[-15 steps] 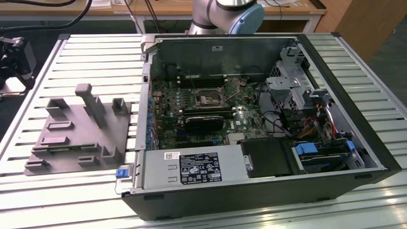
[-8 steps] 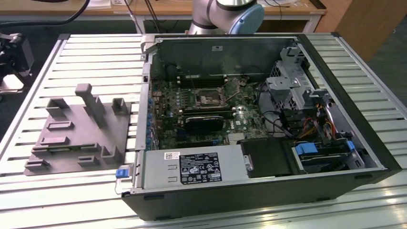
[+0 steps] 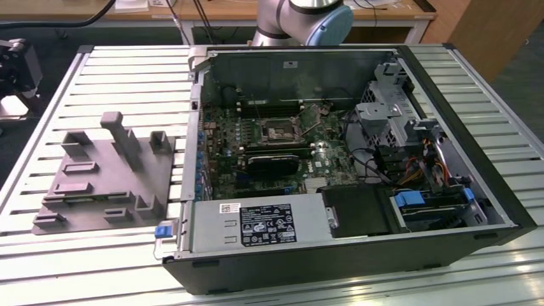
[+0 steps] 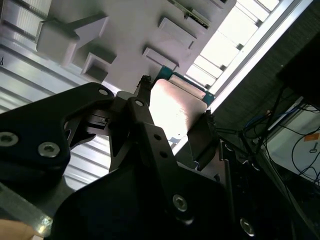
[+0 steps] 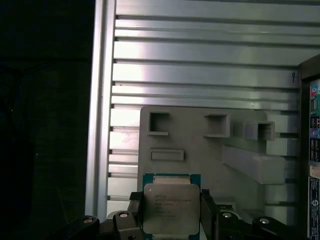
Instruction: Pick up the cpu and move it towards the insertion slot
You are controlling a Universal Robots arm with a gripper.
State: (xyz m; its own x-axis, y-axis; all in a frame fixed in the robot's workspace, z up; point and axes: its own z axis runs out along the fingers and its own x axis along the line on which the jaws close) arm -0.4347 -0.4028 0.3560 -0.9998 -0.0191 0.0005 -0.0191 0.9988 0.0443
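Observation:
The cpu (image 5: 171,207), a flat square chip with a silver-grey metal top and a green rim, sits between my gripper's (image 5: 171,212) two black fingers (image 5: 135,210), which are shut on its opposite edges. The second wrist view shows the cpu (image 4: 175,107) as a bright plate with a teal edge, clamped in the gripper (image 4: 175,114). Beyond the chip lies the grey fixture block (image 5: 200,145). In the exterior view, the insertion slot (image 3: 281,132) is a dark square socket with a metal frame on the green board inside the open computer case (image 3: 501,204).
The grey fixture (image 3: 106,178), with upright posts, lies on the slatted metal table (image 3: 127,76) at the exterior view's left of the case. Drive cages and cables (image 3: 408,146) crowd the case's right side. A black card (image 3: 272,164) lies just below the socket. The arm's base (image 3: 306,19) stands behind the case.

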